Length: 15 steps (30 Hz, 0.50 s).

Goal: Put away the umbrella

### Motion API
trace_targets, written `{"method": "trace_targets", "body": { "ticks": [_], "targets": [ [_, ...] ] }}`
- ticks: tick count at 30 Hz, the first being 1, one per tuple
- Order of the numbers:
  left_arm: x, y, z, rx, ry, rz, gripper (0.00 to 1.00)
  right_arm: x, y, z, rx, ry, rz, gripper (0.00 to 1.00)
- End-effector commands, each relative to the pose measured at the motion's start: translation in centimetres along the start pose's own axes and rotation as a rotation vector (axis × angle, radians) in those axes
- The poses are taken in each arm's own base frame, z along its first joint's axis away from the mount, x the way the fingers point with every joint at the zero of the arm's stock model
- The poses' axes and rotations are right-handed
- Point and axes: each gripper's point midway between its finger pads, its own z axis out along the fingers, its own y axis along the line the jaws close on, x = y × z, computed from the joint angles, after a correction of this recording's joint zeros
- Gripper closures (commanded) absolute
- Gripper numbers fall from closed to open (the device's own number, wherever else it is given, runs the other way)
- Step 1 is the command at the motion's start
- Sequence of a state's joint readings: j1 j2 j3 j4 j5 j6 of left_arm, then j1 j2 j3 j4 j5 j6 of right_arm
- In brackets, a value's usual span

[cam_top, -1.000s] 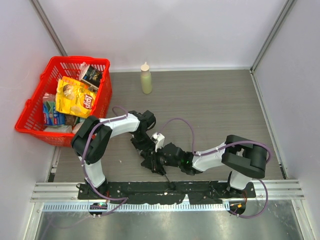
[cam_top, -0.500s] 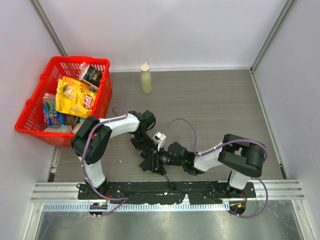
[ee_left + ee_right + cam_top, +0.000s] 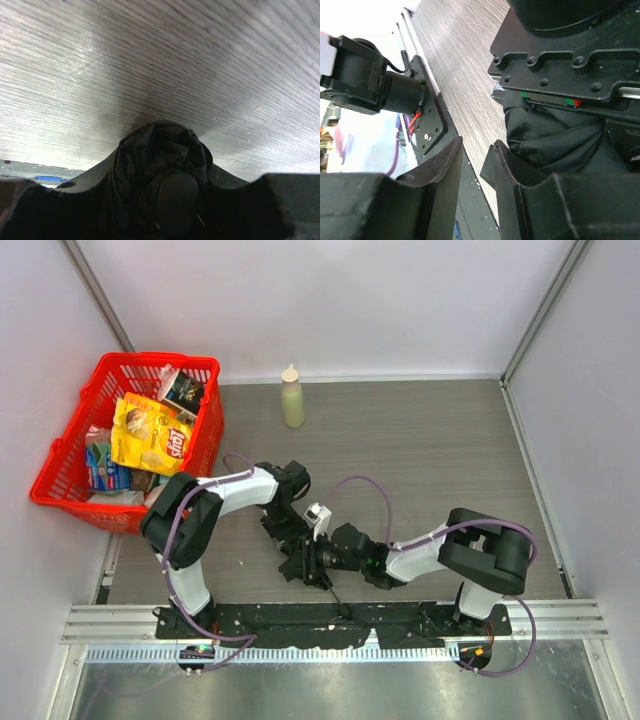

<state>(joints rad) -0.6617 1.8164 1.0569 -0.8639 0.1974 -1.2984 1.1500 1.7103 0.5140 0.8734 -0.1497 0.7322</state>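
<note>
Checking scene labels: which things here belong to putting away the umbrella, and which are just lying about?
Job: umbrella, held in the left hand.
Lying about: red basket, snack packets inside it, pale bottle.

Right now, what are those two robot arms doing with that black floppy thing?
They are putting away a folded black umbrella. The left hand is clamped on its bunched fabric, low over the wooden table near the arms' bases. The right hand sits right beside it, fingers apart with nothing between them. The umbrella's thin shaft sticks out toward the near edge.
</note>
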Motion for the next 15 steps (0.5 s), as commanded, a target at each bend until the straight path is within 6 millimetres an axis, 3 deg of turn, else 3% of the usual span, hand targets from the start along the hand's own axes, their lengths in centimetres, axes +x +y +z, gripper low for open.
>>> {"method": "trace_targets", "body": {
  "ticks": [1,8,12,15],
  "targets": [
    [-4.5,2.3,3.9,-0.119,-0.21,0.003,1.0,6.7,-15.1,-6.1,0.66,0.236,-0.172,0.99],
    [-4.1,3.2,3.4,-0.184,-0.122,0.043,1.0,4.5,-15.6,-8.1,0.889,0.177,-0.382,0.99],
    [-5.3,4.3,2.0,-0.277,-0.164,0.095,1.0,2.9,-14.8,-8.7,0.988,0.11,-0.496,0.99],
    [-5.1,4.9,2.0,-0.301,-0.146,0.104,1.0,2.2,-13.3,-8.6,1.004,0.071,-0.574,0.99]
  ]
}}
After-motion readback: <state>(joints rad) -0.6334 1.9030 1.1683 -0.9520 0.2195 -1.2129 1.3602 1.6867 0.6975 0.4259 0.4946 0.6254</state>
